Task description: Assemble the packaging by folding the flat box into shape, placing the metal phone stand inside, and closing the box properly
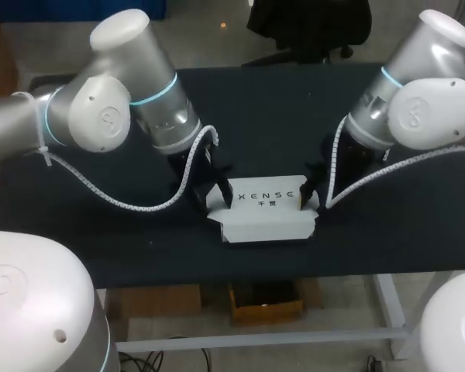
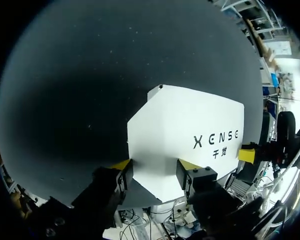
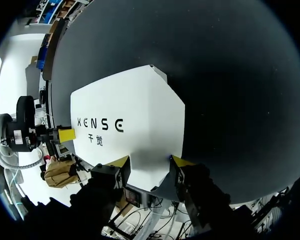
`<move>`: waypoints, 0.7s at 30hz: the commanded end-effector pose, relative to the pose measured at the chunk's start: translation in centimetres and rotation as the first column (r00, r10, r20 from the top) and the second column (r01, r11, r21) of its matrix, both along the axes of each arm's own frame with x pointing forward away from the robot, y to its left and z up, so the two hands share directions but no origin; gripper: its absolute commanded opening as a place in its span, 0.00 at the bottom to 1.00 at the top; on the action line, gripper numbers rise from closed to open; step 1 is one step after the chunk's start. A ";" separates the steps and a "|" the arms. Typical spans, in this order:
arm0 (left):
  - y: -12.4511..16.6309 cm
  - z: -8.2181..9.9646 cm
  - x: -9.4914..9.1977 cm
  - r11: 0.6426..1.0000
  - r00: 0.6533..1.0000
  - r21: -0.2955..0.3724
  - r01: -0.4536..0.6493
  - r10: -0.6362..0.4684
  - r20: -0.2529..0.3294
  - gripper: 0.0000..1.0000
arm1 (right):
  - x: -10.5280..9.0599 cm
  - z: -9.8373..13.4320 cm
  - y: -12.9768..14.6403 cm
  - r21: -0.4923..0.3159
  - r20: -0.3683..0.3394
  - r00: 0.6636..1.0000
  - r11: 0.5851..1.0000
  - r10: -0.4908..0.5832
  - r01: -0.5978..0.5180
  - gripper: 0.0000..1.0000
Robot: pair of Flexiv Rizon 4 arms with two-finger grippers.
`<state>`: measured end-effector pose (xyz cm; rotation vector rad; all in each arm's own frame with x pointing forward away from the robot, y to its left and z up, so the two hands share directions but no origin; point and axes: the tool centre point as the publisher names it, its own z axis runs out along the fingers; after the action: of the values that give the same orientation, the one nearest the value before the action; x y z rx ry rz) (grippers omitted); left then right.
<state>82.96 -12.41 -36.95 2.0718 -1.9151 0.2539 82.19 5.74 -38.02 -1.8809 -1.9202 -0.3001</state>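
A white box (image 1: 263, 208) with black print lies folded on the black table, near its front edge. My left gripper (image 1: 215, 191) is at the box's left end and my right gripper (image 1: 313, 195) at its right end. In the left wrist view the tapered end of the box (image 2: 185, 135) has one yellow tip of my left gripper (image 2: 155, 165) at its edge and the other over its top. In the right wrist view the other end of the box (image 3: 135, 125) has one tip of my right gripper (image 3: 150, 161) over its top and the other just past its edge. No phone stand shows in any view.
The black tabletop (image 1: 279, 116) stretches bare behind the box. The table's front edge (image 1: 294, 273) runs just below the box. A white coiled cable (image 1: 132, 203) from my left arm hangs low over the table's left side.
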 end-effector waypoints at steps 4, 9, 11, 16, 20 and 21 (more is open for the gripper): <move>0.2 0.3 -0.2 1.000 0.999 0.010 0.001 -0.002 0.035 0.58 | -0.1 -0.1 -0.2 0.012 0.003 1.000 1.000 0.004 -0.004 0.49; 0.2 0.5 0.1 1.000 0.999 0.017 0.005 -0.006 0.053 0.61 | 0.1 -0.2 -0.3 0.013 0.002 1.000 1.000 0.008 -0.008 0.49; 0.2 0.5 0.3 1.000 0.998 0.019 0.006 -0.007 0.055 0.62 | 0.3 -0.2 -0.3 0.011 0.000 1.000 1.000 0.011 -0.011 0.49; 0.2 0.5 0.7 0.998 0.999 0.061 -0.003 0.000 0.040 0.62 | 0.5 -0.1 -0.2 0.007 -0.003 1.000 1.000 0.014 -0.014 0.49; 0.6 0.9 0.6 0.997 0.999 0.077 -0.018 0.015 0.042 0.62 | 0.5 0.0 -0.2 0.002 0.000 1.000 1.000 0.014 -0.014 0.49; 0.7 1.0 0.5 0.997 0.999 0.079 -0.021 0.018 0.043 0.62 | 0.5 0.1 -0.2 0.002 0.001 1.000 1.000 0.014 -0.014 0.49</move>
<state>83.50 -11.57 -36.44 2.1385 -1.9514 0.2488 82.58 5.45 -38.09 -1.8715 -1.9331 -0.3047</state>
